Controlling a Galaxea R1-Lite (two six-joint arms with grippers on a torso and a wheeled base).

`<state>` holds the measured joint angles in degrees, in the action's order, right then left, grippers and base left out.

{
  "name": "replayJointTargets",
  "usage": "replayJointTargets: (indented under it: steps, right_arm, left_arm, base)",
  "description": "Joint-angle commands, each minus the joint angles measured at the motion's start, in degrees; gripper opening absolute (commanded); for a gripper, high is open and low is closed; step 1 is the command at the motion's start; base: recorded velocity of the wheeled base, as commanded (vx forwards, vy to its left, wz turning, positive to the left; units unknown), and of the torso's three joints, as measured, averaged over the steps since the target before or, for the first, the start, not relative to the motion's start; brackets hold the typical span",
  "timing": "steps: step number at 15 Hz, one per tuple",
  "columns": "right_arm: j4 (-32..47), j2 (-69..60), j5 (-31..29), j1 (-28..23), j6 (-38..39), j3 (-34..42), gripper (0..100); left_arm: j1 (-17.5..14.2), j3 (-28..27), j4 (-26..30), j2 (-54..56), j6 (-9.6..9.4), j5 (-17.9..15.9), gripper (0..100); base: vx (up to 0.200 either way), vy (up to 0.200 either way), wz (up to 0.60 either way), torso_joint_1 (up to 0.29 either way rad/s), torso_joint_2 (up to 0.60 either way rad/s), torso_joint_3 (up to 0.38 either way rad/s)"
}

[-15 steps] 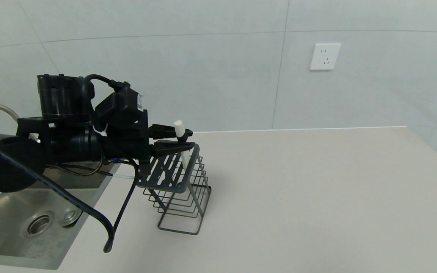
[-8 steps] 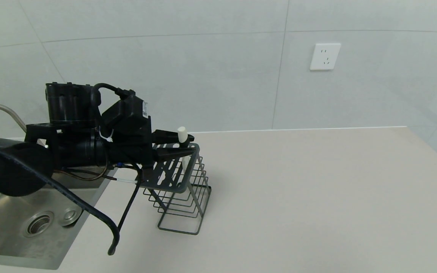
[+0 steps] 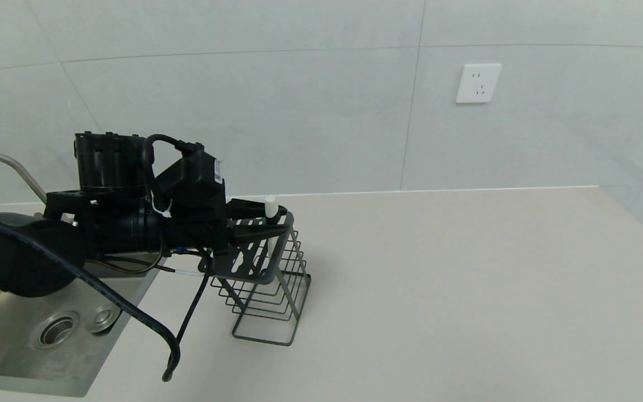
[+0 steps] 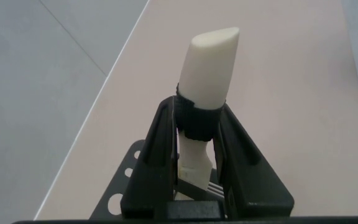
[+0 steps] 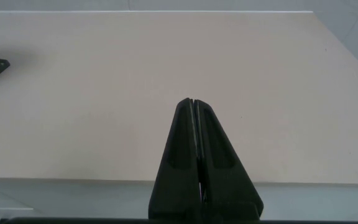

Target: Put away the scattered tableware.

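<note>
1. The jaws of the left gripper are closed on a white utensil. It is gripped across its handle, and its blunt top end stands above them.
2. The utensil's long axis is held near upright, crosswise to the jaws. Its lower part is carried down below them, into the top of the wire rack.
3. What the lower end is cannot be made out behind the wires.
4. The rack is found directly beneath the jaws, standing on the bench. A straight descent followed by release is judged to be what is called for.
5. The right gripper is seen with jaws shut on nothing, above the bench and well apart from the rack. The left arm is the nearer one.
</note>
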<state>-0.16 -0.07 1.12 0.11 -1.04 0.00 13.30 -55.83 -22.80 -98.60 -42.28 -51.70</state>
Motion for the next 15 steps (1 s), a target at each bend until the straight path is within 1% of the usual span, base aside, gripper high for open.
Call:
replayJointTargets:
  steps: [1, 7, 11, 15]
  right_arm:
    - [0.0, 0.1, 0.0, 0.0, 0.0, 0.0, 0]
    - [0.0, 0.1, 0.0, 0.1, 0.0, 0.0, 0]
    - [0.0, 0.1, 0.0, 0.0, 0.0, 0.0, 0]
    - [0.0, 0.1, 0.0, 0.1, 0.0, 0.0, 0]
  left_arm:
    - [0.0, 0.7, -0.4, -0.2, 0.0, 0.1, 0]
    - [0.0, 2.0, -0.9, -0.3, 0.0, 0.7, 0]
    - [0.0, 2.1, -0.8, -0.3, 0.53, 0.8, 0]
    - [0.0, 3.3, -0.9, -0.2, 0.44, 0.8, 0]
  base:
    - [0.0, 0.0, 0.0, 0.0, 0.0, 0.0]
    - [0.0, 0.0, 0.0, 0.0, 0.0, 0.0]
    - [0.0, 0.0, 0.0, 0.0, 0.0, 0.0]
    - [0.0, 0.0, 0.0, 0.0, 0.0, 0.0]
